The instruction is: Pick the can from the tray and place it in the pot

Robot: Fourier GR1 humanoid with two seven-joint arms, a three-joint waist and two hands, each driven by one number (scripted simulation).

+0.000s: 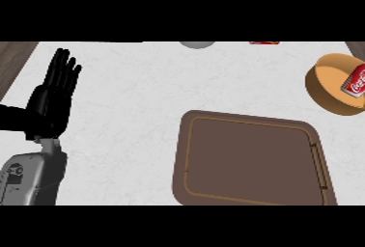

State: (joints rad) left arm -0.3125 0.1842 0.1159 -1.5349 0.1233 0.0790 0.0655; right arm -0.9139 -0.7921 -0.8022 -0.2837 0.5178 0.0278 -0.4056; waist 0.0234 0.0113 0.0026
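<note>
The red-labelled drinks can lay tilted inside the round tan pot, beyond the brown rectangular tray; the black left hand rested open and empty, so little seemed liable to spill.

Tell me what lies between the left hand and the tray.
Nothing: in the head view, only bare white counter separates the left hand from the tray.

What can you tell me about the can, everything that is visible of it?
The can is red with white lettering and a silvery end, so it looks like a metal drink can. It lies tilted inside the orange-brown pot, near the right edge of the view, which cuts off part of it. It leans against the inside of the pot. No hand touches it, and it is not on the brown tray.
</note>
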